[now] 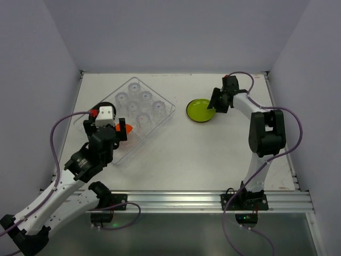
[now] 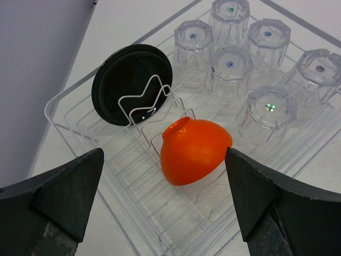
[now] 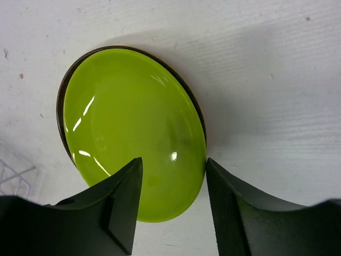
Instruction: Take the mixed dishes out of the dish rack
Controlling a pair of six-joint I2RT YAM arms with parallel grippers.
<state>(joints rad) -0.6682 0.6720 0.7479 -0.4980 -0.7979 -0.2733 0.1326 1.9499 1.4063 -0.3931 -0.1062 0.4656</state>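
The dish rack [image 1: 169, 106] stands at the left of the table, its wire floor [image 2: 122, 176] under my left gripper. In it are several clear cups [image 1: 145, 96] [image 2: 229, 66], upside down. A black plate [image 2: 120, 80] stands on edge in the prongs. An orange-red bowl [image 1: 126, 128] [image 2: 194, 152] lies tipped over in the rack. My left gripper [image 1: 120, 129] [image 2: 164, 154] hovers wide open just short of the bowl. The lime-green plate [image 1: 198, 111] [image 3: 128, 128] lies on another dark plate on the table. My right gripper [image 1: 216, 106] [image 3: 174, 161] is open astride the plate's right rim.
White walls close in the table on the left, back and right. The right arm's elbow [image 1: 266, 130] rises near the right side. A metal rail [image 1: 213, 200] runs along the near edge. A corner of the rack's wire [image 3: 16, 178] shows left of the green plate.
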